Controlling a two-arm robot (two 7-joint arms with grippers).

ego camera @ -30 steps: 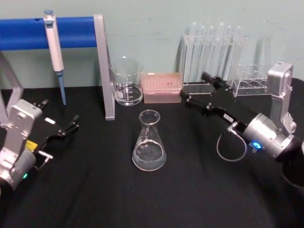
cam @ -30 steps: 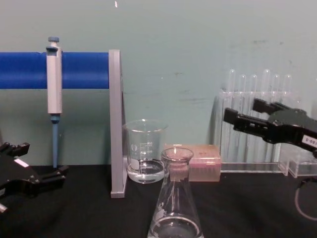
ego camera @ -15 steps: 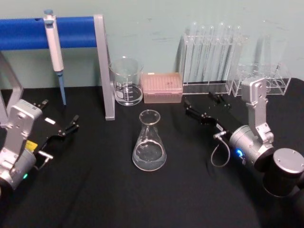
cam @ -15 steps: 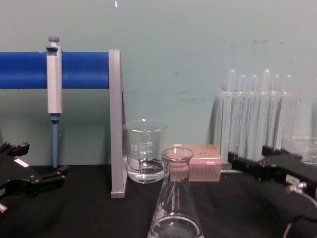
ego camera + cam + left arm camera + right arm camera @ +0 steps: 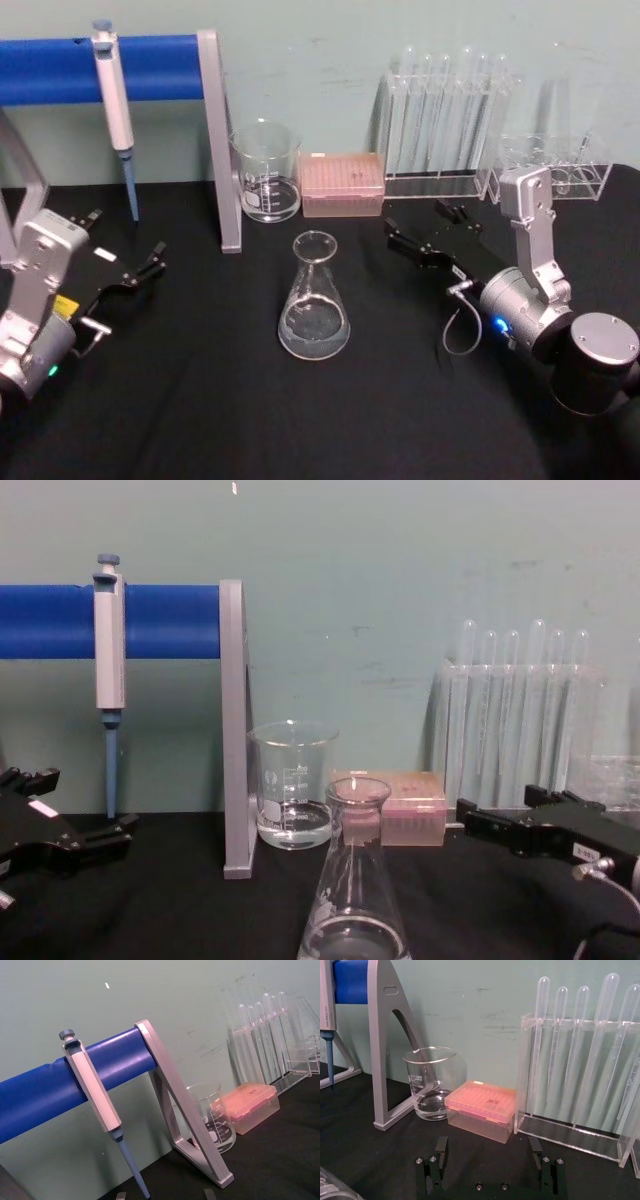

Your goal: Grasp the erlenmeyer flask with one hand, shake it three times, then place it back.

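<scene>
Claw number one, the left gripper, sits parked at the left side of the black table, held above the cloth, its thin fingers spread apart and empty, well away from the glassware. Behind it a pipette hangs from the blue bar of a stand. Moving right, a beaker with a little water stands by the stand's grey leg, and a pink tip box lies just beside it. In front of these, near the middle of the table, the flask stands upright on its wide base with a little liquid in the bottom; nothing touches it. To its right the right gripper lies low over the cloth, fingers wide apart and holding nothing, pointing toward the back-left with its silver wrist and grey cable trailing behind toward the elbow. Farther back a rack of tall plastic droppers stands against the wall. Judging by this, the task looks finished: the flask stands in its place and the right arm has drawn back. No further move is called for, and the open fingers should stay still, since a glancing touch could tip the glass.
</scene>
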